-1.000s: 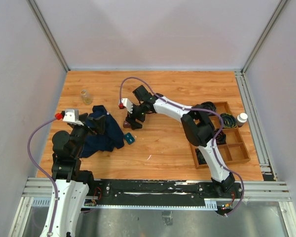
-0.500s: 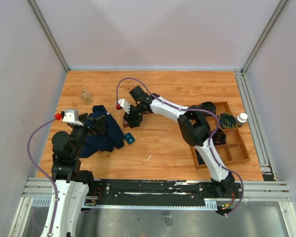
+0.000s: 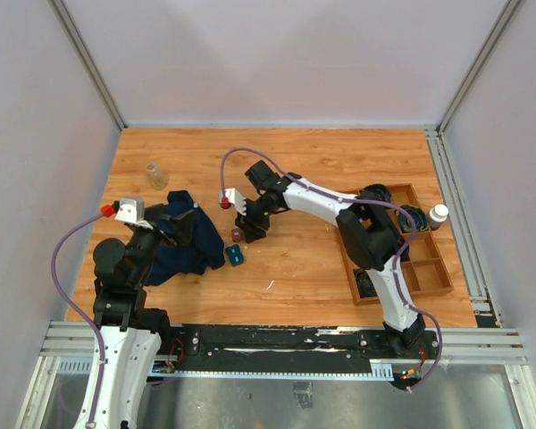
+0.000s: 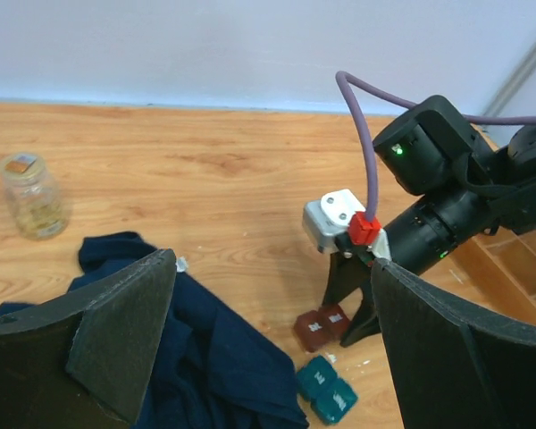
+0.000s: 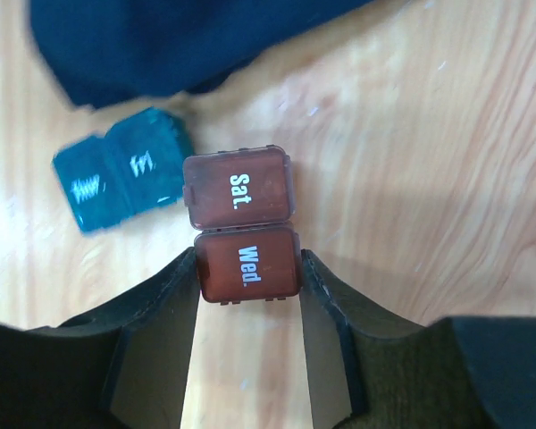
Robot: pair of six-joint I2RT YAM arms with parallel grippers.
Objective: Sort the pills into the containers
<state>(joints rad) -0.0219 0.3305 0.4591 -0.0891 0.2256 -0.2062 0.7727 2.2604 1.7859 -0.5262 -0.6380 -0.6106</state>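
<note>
Right wrist view: my right fingers (image 5: 161, 331) pinch the reddish-brown Wed. container (image 5: 247, 262) on the worktop (image 5: 411, 134); the Sat. container (image 5: 239, 188) touches it beyond, a teal box (image 5: 125, 183) farther left, dark cloth (image 5: 179, 45) farthest. My left fingers (image 4: 116, 331) stand wide.

TABLETOP FROM ABOVE: the containers (image 3: 237, 235) lie just left of the middle of the table (image 3: 304, 170). A second pair of boxes (image 3: 236, 256) sits just beside them at 6 o'clock, a cloth (image 3: 192, 246) at 9 o'clock and a jar (image 3: 154, 174) well apart at 10 o'clock. A divided tray (image 3: 426, 273) sits at the 3 o'clock edge, with a bottle (image 3: 439, 214) just outside its right rim. The right gripper (image 5: 248, 259) straddles the containers' nearer half, touching both sides.
</note>
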